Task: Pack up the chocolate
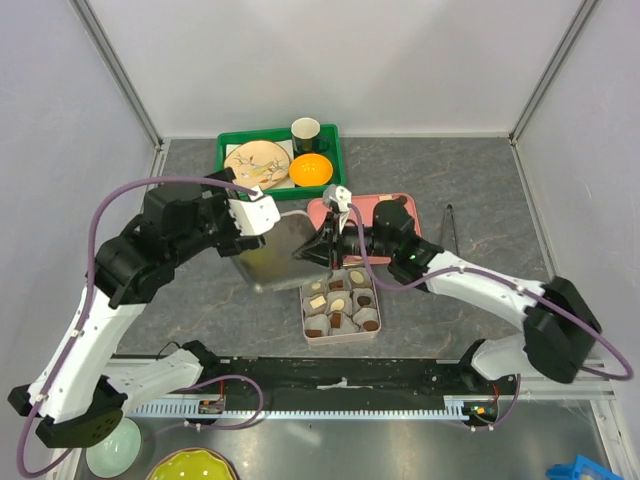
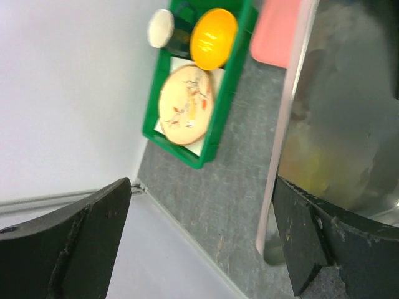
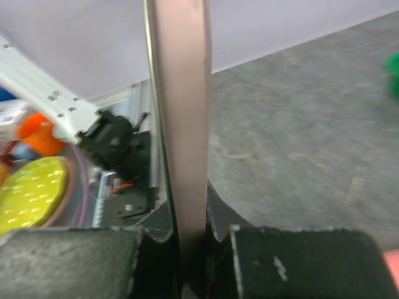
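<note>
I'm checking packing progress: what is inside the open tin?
Brown and cream chocolate pieces sit in grey paper cups inside the tin. Its far end is partly hidden by the right gripper holding the lid.

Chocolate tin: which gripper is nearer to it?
Right. The right gripper, shut on the lid, sits at the tin's far rim; the open left gripper is farther off, beyond the lid to the tin's far left.

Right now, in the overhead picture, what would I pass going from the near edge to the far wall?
First the yellow bowl, then the box of chocolates, the pink tray, the green tray.
</note>
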You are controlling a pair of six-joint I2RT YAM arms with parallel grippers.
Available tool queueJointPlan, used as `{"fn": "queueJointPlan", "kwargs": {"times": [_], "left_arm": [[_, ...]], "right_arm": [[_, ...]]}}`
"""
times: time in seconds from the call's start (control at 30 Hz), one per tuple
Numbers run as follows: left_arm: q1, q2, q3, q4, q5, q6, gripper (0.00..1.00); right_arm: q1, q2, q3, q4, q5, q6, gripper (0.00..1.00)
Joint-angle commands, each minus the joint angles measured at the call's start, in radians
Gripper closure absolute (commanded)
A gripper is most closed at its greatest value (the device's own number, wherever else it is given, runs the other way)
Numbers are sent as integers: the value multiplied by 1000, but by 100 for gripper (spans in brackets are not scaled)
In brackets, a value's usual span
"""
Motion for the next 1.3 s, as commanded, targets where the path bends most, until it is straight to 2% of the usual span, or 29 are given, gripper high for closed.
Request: {"fn": "queueJointPlan", "kwargs": {"times": [0.0, 0.03, 0.07, 0.17, 0.2, 0.27, 0.3, 0.33, 0.37, 0.43, 0.47, 0.5, 0.53, 0.67, 0.7, 0.8, 0.83, 0.9, 0.97, 1.07, 1.27], "left_arm": [[37, -42, 73, 140, -172, -64, 1], [43, -49, 64, 167, -189, -73, 1], [47, -58, 50, 177, -215, -81, 1], [78, -73, 25, 174, -222, -150, 1], [93, -72, 30, 154, -214, -206, 1], [112, -52, 51, 73, -167, -273, 1], [135, -38, 60, 35, -134, -337, 1], [147, -9, 71, -4, -98, -362, 1], [161, 12, 86, -82, -30, -386, 1], [211, 58, 94, -139, 47, -425, 1], [250, 71, 94, -173, 118, -432, 1], [267, 82, 93, -182, 143, -439, 1], [282, 95, 91, -187, 163, -442, 1], [310, 96, 65, -190, 235, -445, 1], [310, 94, 57, -185, 242, -446, 1], [311, 86, 33, -168, 248, -455, 1], [311, 82, 27, -165, 251, -457, 1], [311, 68, 5, -156, 257, -463, 1], [313, 57, -19, -141, 257, -471, 1], [313, 37, -51, -121, 257, -475, 1], [313, 16, -70, -101, 269, -508, 1]], "right_arm": [[20, -174, 108, -513, 279, -348, 100], [33, -228, 114, -563, 335, -381, 100], [50, -254, 125, -664, 462, -443, 100], [145, -358, 105, -765, 676, -532, 100], [201, -380, 99, -784, 789, -546, 100], [260, -421, 81, -833, 892, -577, 100], [336, -429, 73, -848, 1037, -600, 100], [387, -441, 47, -853, 1119, -625, 100], [497, -444, 29, -841, 1223, -695, 100], [592, -434, -25, -812, 1470, -769, 100], [681, -423, -45, -748, 1557, -819, 100], [718, -386, -69, -700, 1722, -935, 100], [749, -369, -111, -651, 1771, -997, 100], [794, -299, -221, -233, 1905, -1290, 100], [797, -280, -244, -145, 1913, -1413, 100], [795, -227, -312, 37, 1897, -1523, 98], [795, -207, -352, 137, 1900, -1610, 98], [797, -141, -384, 223, 1910, -1666, 97], [801, -112, -396, 212, 1902, -1639, 94], [817, -82, -381, 95, 1884, -1515, 91], [869, -41, -331, -98, 1859, -1374, 90]]}}
